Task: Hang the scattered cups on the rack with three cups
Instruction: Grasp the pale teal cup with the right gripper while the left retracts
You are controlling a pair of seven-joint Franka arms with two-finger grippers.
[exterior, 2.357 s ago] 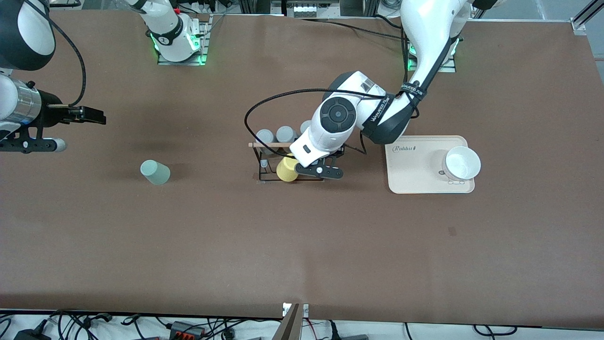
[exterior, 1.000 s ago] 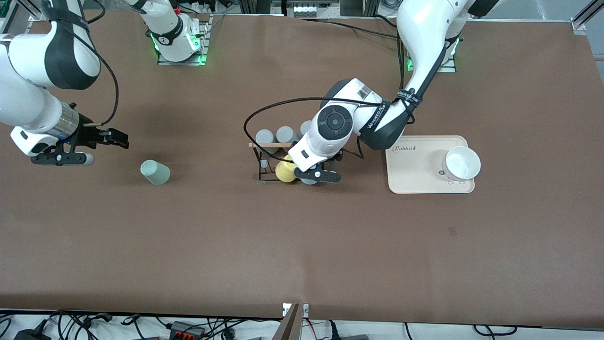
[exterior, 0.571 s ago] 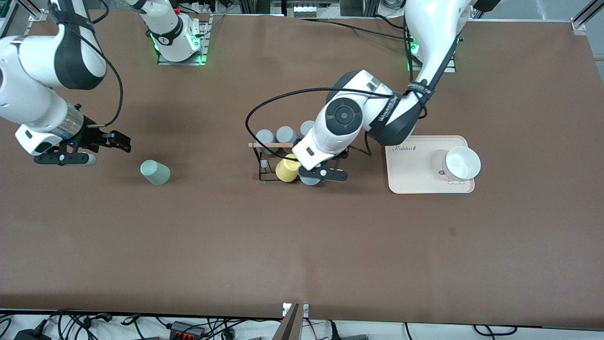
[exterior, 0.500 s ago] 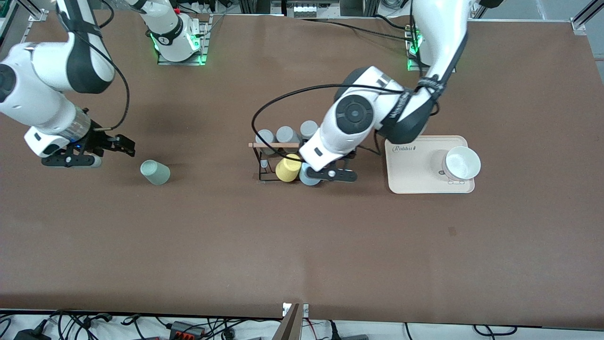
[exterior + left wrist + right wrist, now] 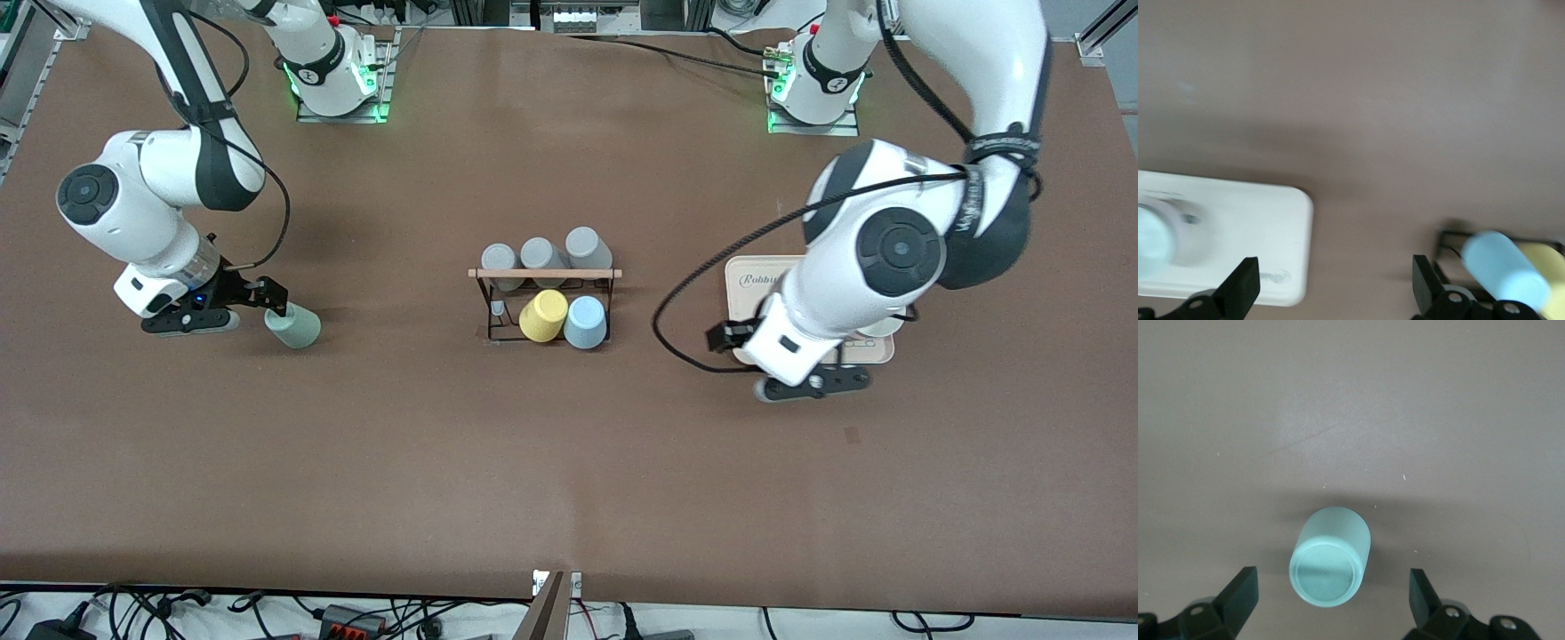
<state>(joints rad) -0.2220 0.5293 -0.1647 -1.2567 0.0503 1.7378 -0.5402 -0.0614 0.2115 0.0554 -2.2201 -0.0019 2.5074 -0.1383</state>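
progress first: the small light blue plastic tumbler point(image 5: 586, 322) now hangs on the black wire rack with the wooden top rod point(image 5: 544, 273), beside the yellow cup point(image 5: 543, 316). the left gripper point(image 5: 811, 383) has let go and pulled back over the beige tray point(image 5: 751, 277), fingers wide open and empty. the right gripper point(image 5: 233, 307) has dropped beside the pale sage green tumbler point(image 5: 292, 325), fingers spread, not yet gripping. only 1 cup remains loose on the bare brown table point(image 5: 569, 462).

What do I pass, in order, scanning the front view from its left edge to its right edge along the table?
Right gripper, open beside the sage green cup → rack with yellow cup, then light blue cup → left gripper, open over the beige tray.
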